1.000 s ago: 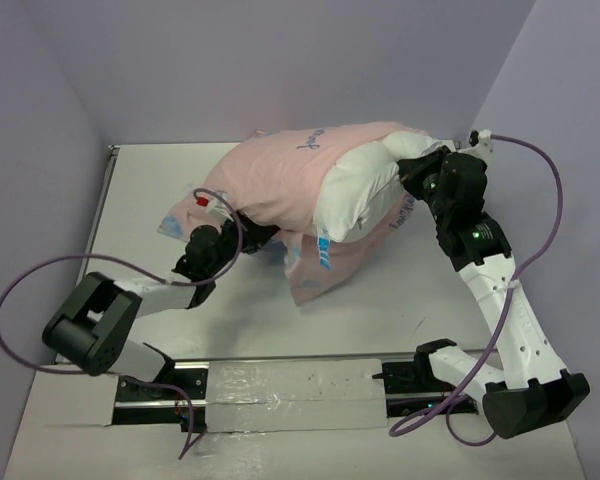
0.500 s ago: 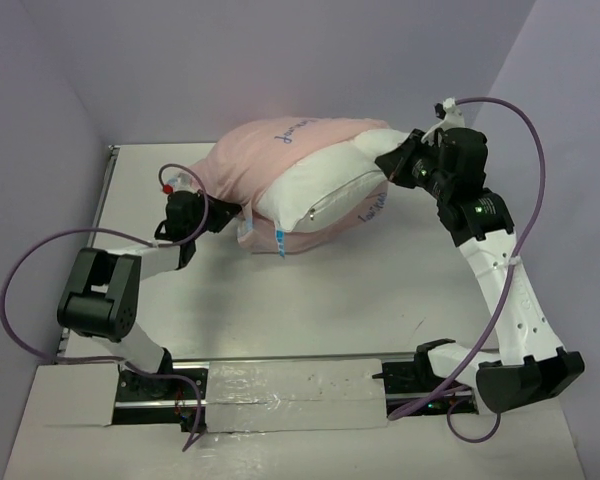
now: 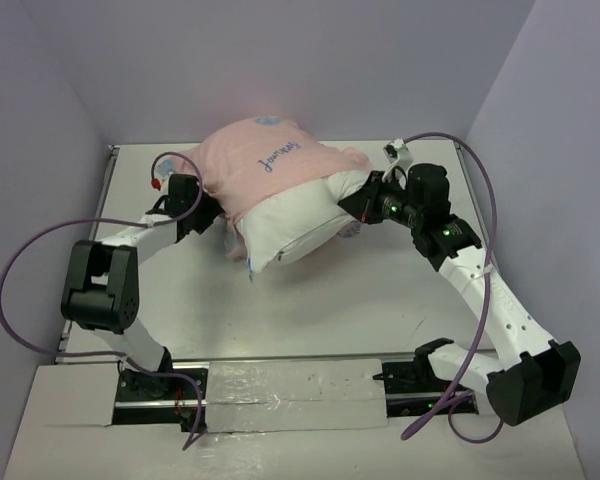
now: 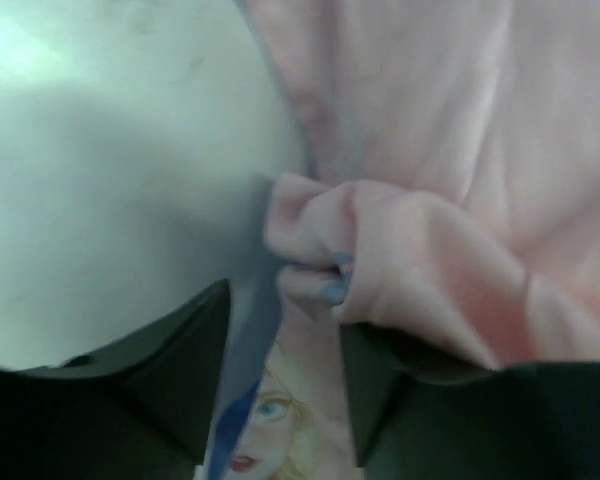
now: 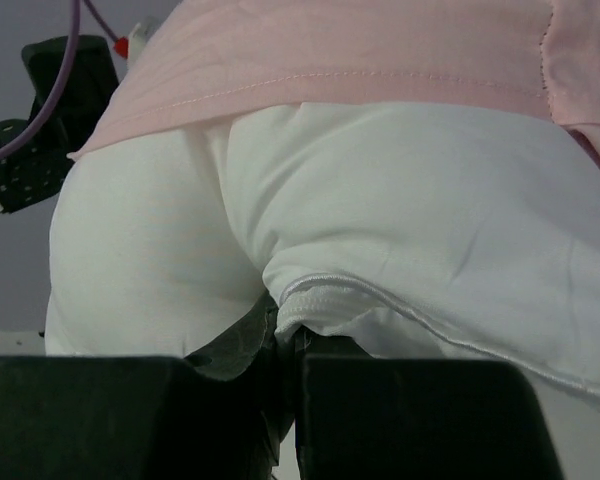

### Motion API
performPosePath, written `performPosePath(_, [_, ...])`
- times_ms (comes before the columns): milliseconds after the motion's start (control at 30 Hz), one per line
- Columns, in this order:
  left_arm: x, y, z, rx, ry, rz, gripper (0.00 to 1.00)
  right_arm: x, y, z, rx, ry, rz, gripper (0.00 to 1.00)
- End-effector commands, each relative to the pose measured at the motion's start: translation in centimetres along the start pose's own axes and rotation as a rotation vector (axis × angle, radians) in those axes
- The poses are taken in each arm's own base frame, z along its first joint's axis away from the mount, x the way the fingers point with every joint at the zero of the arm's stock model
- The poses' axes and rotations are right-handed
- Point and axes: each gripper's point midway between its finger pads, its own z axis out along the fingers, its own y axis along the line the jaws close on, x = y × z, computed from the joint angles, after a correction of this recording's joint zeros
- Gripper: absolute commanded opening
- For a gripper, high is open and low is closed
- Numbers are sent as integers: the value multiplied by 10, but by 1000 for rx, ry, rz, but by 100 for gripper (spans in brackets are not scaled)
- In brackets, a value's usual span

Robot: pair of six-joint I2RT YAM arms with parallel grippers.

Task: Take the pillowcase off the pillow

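Top external: high, from the near side, whole table (image 3: 360,290). Left wrist: very close, blurred, seemingly downward onto pillowcase (image 4: 460,120). Right wrist: close, level against pillow (image 5: 380,210). All share pillowcase.

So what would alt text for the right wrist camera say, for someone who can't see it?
Close up, the right gripper pinches a seamed edge of the plump white pillow, which fills most of the picture. The pink pillowcase covers the pillow's upper part.
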Motion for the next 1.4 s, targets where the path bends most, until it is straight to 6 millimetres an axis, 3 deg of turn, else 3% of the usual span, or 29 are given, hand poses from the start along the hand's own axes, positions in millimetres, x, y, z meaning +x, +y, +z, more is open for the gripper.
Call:
performPosePath(0, [-14,-17,-56,-107,-114,184,59,-48,23,-19,-43,-218,-97,0])
performPosePath(33, [-24,-21,-75,-135,-180,211,92,-49,21,-20,-25,-223,-88,0])
performPosePath(67, [-19,-24,-87,-144,-180,259,99,-51,17,-21,-1,-234,-77,0])
performPosePath(100, [-8,-39,-101,-125,-180,294,99,-50,17,-21,2,-229,-68,0])
performPosePath(133, [-1,-32,-114,-169,-168,322,99,-48,15,-20,7,-226,-58,0])
performPosePath(300, [16,-71,-188,10,-203,421,99,-41,6,-6,25,-192,-7,0])
performPosePath(333, [15,-83,-207,90,-208,427,99,-39,4,-3,29,-183,8,0])
performPosePath(467, [46,-153,-272,530,-150,564,99,-34,10,6,1,-160,30,0])
performPosePath(500, [69,-170,-294,658,-89,616,99,-35,12,6,-1,-157,33,0])
performPosePath(567, [84,-187,-313,755,-82,707,99,-33,15,8,-12,-151,33,0])
performPosePath(600, [98,-199,-333,822,-65,746,99,-31,18,9,-18,-145,37,0])
performPosePath(667, [119,-209,-332,837,-62,848,99,-30,20,8,-13,-144,40,0])
performPosePath(700, [135,-216,-345,875,-47,889,99,-29,22,9,-16,-142,49,0])
performPosePath(733, [140,-218,-332,818,-71,916,99,-30,22,8,-15,-145,52,0])
performPosePath(800, [146,-220,-327,748,-109,979,99,-28,27,8,-32,-136,64,0])
performPosePath(833, [141,-216,-306,628,-170,1003,99,-28,30,7,-39,-136,65,0])
performPosePath(900, [144,-213,-291,552,-195,1075,99,-28,35,5,-54,-133,75,0])
performPosePath(967, [152,-201,-264,452,-210,1176,99,-27,37,3,-59,-125,85,0])
performPosePath(1067, [149,-190,-243,355,-258,1214,99,-30,42,-1,-66,-126,94,0])
performPosePath(1167, [135,-187,-231,251,-352,1203,99,-28,57,-7,-133,-101,99,0])
performPosePath(1267, [141,-178,-205,112,-391,1279,99,-24,76,-16,-223,-63,95,0])
performPosePath(1300, [137,-179,-206,98,-409,1270,99,-24,76,-16,-224,-64,96,0])
performPosePath(1367, [142,-175,-193,44,-416,1298,76,-23,87,-20,-280,-45,89,0])
